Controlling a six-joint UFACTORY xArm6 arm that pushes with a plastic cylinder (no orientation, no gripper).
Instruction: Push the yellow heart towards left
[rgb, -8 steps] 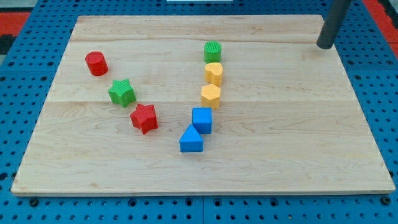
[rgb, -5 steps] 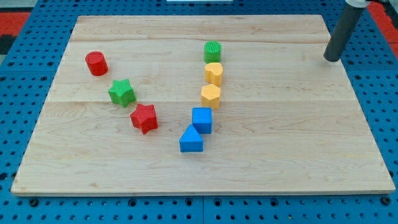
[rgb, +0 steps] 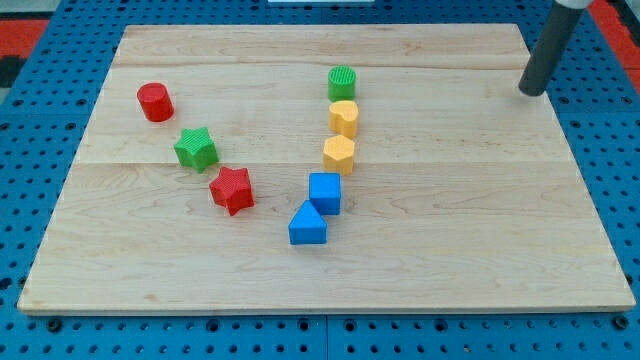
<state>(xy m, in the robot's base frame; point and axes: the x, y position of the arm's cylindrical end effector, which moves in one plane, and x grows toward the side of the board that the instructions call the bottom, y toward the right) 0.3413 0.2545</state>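
My tip (rgb: 531, 93) sits at the worktop's (rgb: 450, 250) right edge near the top corner, roughly 3 o'clock from the yellow heart (rgb: 344, 117) and well apart from it. There's no hand on this rig, just the rod, so nothing is held.

The yellow heart is slightly right of centre in the upper half, second in a tight column: green cylinder (rgb: 342, 82) touching it at 12 o'clock, yellow hexagon (rgb: 339, 154) just beside it at 6, then blue cube (rgb: 325, 192) and blue triangle (rgb: 307, 225) trailing toward 7.

Open room: bare wood at the heart's 9 o'clock all the way to the red cylinder (rgb: 155, 102) near the left edge. Green star (rgb: 196, 148) and red star (rgb: 232, 190) lie lower, toward 8. The strip at its 3 o'clock out to my tip is also bare.

Heart orientation: lobes look to face 12 o'clock, point toward 6, long axis top to bottom; too small to be sure.
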